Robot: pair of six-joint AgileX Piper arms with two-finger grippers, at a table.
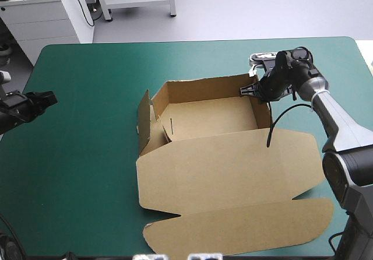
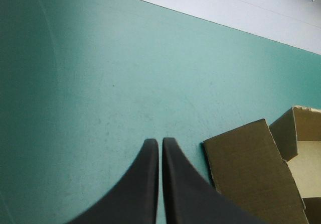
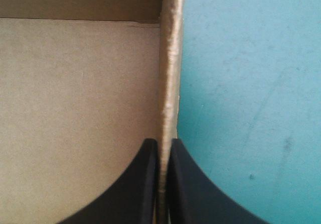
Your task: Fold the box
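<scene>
On the box (image 1: 210,117) wall, right hand (image 3: 161,147)

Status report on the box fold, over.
Jaws: right gripper shut on the box wall; left gripper shut, empty, apart. Tray open, lid flat. Nothing blocking.

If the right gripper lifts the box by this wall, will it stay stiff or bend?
Probably it bends: the box is thin board, and the right gripper pinches only one wall. The wide flat lid would likely droop.
</scene>
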